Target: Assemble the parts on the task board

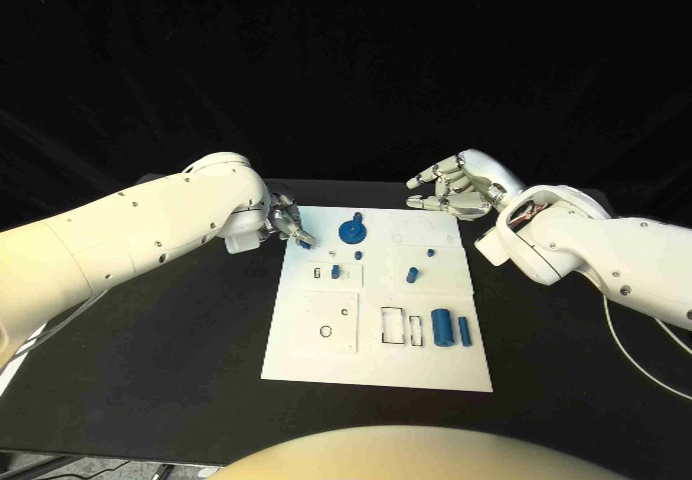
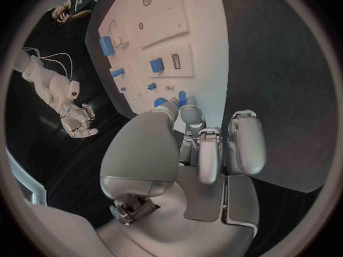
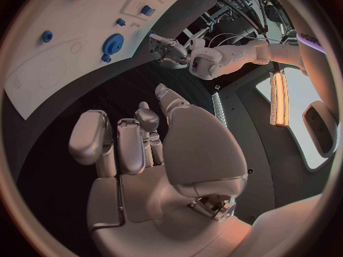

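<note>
On the black table the white rectangular task board lies in front of me. Toward the board's near right corner two blue cylindrical parts lie side by side, a thicker one and a slimmer one, next to narrow rectangular slots. Toward the near left a raised square plate carries a small oval hole. Across the middle of the board a small blue block stands left of centre and two short blue pegs stand right of centre. Near the far edge sits a round blue gear.

My left hand hovers over the far left corner of the board, fingers curled downward, tips just beside the gear; I cannot tell whether they grip anything. My right hand hovers over the far right corner of the board, fingers curled and holding nothing.
</note>
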Robot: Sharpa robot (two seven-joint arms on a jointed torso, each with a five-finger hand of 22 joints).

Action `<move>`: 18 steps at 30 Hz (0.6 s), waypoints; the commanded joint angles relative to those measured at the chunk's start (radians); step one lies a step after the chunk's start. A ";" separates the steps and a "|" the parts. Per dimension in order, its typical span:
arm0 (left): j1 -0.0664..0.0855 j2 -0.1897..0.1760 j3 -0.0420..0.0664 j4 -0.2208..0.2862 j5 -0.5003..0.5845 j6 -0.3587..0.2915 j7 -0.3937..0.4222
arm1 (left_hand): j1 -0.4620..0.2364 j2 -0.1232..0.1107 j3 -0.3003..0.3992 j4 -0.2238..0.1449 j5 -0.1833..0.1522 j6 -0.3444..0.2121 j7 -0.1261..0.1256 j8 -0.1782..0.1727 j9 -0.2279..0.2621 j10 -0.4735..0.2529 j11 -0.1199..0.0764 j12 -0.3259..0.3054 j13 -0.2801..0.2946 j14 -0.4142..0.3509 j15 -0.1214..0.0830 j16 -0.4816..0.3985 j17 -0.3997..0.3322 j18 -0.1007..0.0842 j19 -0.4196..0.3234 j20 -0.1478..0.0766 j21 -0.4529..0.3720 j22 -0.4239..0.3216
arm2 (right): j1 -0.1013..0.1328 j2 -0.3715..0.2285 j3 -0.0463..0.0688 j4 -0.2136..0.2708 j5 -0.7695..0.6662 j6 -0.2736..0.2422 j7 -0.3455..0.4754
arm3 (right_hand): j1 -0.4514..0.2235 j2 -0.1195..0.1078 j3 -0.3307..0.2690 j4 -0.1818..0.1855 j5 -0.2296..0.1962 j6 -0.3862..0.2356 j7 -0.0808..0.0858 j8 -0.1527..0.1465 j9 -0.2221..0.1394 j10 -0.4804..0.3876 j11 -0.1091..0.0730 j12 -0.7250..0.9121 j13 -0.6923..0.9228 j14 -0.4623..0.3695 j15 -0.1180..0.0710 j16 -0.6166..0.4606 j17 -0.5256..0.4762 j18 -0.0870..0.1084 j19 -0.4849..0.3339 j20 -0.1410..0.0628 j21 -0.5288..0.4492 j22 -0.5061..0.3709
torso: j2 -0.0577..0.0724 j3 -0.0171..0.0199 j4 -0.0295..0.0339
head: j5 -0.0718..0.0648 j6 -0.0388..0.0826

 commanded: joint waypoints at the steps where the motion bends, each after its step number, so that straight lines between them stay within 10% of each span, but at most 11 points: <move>1: -0.001 -0.023 -0.002 0.052 0.005 -0.067 -0.009 | -0.001 -0.009 0.137 -0.128 -0.001 0.008 -0.001 0.004 0.003 0.009 -0.001 0.005 0.002 0.101 0.006 0.003 0.263 -0.011 0.012 0.008 0.006 0.067 | -0.002 0.000 0.000 0.000 -0.001 0.011 0.002 | -0.002 0.008 -0.005 -0.001 0.004 -0.002 0.000 -0.002 -0.001 0.000 -0.002 0.006 0.002 0.044 0.008 -0.003 -0.001 0.017 -0.003 0.004 -0.006 0.001 | -0.001 0.0008 0.0029 | 0.000 -0.003; 18: -0.033 -0.053 -0.019 0.168 0.001 -0.100 -0.044 | -0.007 -0.011 0.148 -0.129 -0.001 0.011 -0.002 0.005 0.005 0.015 -0.001 0.010 0.006 0.101 0.005 0.003 0.263 -0.011 0.013 0.007 0.007 0.068 | -0.006 0.001 0.000 -0.002 -0.002 0.013 0.004 | -0.002 0.009 -0.007 0.001 0.004 -0.001 0.000 -0.001 -0.001 0.000 -0.002 0.006 0.001 0.044 0.008 -0.004 -0.001 0.017 -0.002 0.004 -0.006 0.001 | -0.002 -0.0001 0.0043 | 0.004 -0.006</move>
